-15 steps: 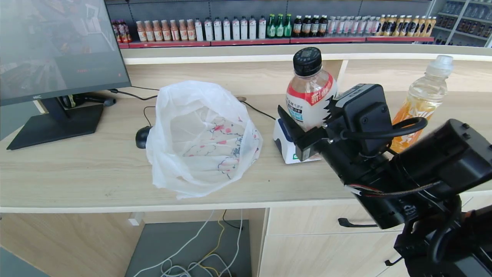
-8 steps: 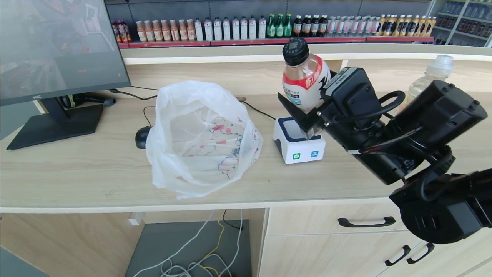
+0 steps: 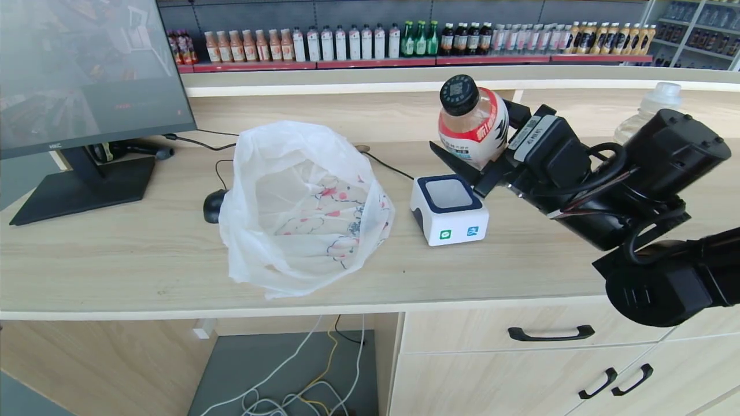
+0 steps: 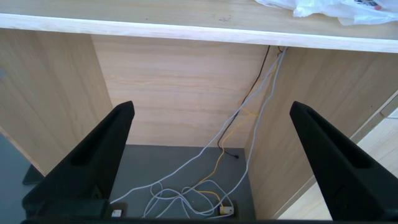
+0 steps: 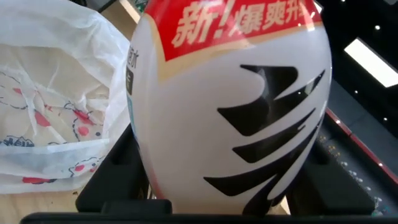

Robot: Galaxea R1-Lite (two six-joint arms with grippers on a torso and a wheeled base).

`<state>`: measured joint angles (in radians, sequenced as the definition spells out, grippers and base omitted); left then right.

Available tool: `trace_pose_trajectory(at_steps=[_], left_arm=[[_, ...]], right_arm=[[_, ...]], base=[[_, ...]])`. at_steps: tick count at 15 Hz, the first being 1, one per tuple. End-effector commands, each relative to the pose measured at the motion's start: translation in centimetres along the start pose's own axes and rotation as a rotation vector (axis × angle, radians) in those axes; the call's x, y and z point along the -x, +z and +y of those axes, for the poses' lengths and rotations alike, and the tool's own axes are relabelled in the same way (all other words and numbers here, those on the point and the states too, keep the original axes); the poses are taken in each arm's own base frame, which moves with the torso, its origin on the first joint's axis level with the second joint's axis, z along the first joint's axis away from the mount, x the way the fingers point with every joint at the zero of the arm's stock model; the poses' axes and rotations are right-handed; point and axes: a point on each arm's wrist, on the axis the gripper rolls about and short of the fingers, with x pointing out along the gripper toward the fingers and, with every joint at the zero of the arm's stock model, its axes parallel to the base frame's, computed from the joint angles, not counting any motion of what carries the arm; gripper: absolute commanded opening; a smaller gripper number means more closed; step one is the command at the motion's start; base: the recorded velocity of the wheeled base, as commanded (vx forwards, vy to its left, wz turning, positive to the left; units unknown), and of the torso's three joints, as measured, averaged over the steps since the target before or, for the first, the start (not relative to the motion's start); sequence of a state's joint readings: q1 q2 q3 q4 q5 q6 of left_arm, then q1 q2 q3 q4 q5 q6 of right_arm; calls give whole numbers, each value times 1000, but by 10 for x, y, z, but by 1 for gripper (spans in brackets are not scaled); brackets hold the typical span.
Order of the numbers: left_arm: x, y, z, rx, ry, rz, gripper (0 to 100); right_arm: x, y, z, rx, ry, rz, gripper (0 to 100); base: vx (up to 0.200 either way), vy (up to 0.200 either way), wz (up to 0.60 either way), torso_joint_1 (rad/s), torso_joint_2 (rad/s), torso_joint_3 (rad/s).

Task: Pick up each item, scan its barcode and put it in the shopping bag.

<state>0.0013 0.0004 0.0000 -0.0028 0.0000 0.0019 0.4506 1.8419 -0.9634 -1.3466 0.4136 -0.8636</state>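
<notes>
Fingers (image 3: 457,164) of the right gripper (image 3: 474,137) are closed on the drink bottle (image 3: 471,124), clamping its body from both sides at the red-and-white label. In the right wrist view the two dark fingers (image 5: 115,171) press against the lower flanks of the bottle (image 5: 230,106), with no gap visible at either contact. The bottle is held clear of the counter (image 3: 115,254), tilted so that its black cap leans toward the robot's left. It hangs above and slightly behind the white scanner (image 3: 449,209) and does not touch it. The scanner's dark-framed window faces upward. The shopping bag (image 3: 300,208), thin white plastic with a red and blue print, stands open on the counter just to the left of the scanner. A second bottle (image 3: 656,101) with a white cap stands farther back on the right, mostly hidden by the right arm. The left gripper (image 4: 214,162) is below the counter edge. Its fingers (image 4: 93,162) are spread wide and hold nothing. Beyond them, loose cables (image 4: 205,186) run down to the floor. A monitor (image 3: 87,69) and a mouse (image 3: 214,205) occupy the counter's left end.
</notes>
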Motion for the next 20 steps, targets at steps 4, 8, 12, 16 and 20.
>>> trace_pose_trajectory(at_steps=[4,8,12,16,20], left_arm=[[0,0,0,0,0,-1,100],[0,0,0,0,0,-1,100],[0,0,0,0,0,-1,100],[0,0,0,0,0,-1,100],[0,0,0,0,0,-1,100]], right_arm=[[-22,-18,3,43,44,-98,0],[-25,-23,7,90,100,-164,0],[-25,-33,21,101,181,-228,0],[-22,-39,15,116,195,-244,0],[-19,-47,12,124,194,-234,0]], base=[[0,0,0,0,0,0],[0,0,0,0,0,0],[0,0,0,0,0,0],[0,0,0,0,0,0],[0,0,0,0,0,0]])
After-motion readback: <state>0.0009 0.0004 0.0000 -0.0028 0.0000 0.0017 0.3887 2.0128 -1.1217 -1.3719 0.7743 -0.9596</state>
